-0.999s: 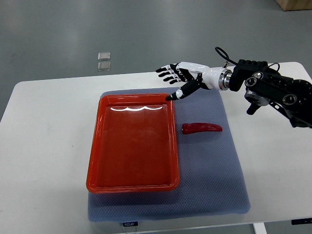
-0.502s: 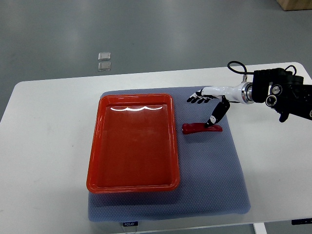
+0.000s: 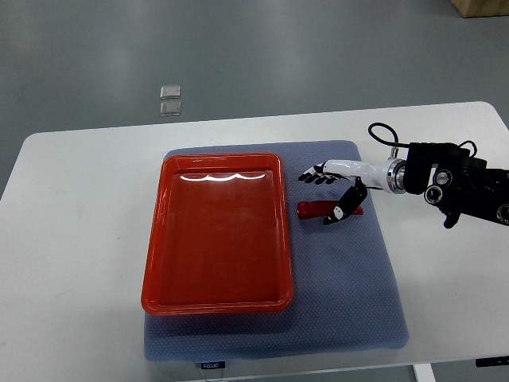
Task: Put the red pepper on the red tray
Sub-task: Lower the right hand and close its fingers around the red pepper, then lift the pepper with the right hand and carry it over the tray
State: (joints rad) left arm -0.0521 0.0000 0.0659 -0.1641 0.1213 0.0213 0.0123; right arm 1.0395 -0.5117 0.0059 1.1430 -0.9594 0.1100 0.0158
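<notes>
A red pepper (image 3: 316, 209) lies on the blue-grey mat (image 3: 342, 270), just right of the red tray (image 3: 215, 231). My right hand (image 3: 324, 194) hovers directly over the pepper, fingers spread and pointing left, thumb hanging down across the pepper's right part. The hand is open and holds nothing. Its arm (image 3: 453, 187) comes in from the right edge. The tray has nothing in it. The left arm is out of view.
The mat covers the middle of a white table (image 3: 71, 239). Two small clear squares (image 3: 169, 99) lie on the grey floor beyond the table's far edge. A black cable (image 3: 382, 134) loops at the wrist.
The right hand swung from above the tray's far right corner down and right to the pepper, then dropped lower and slightly left over it. The pepper has not moved.
</notes>
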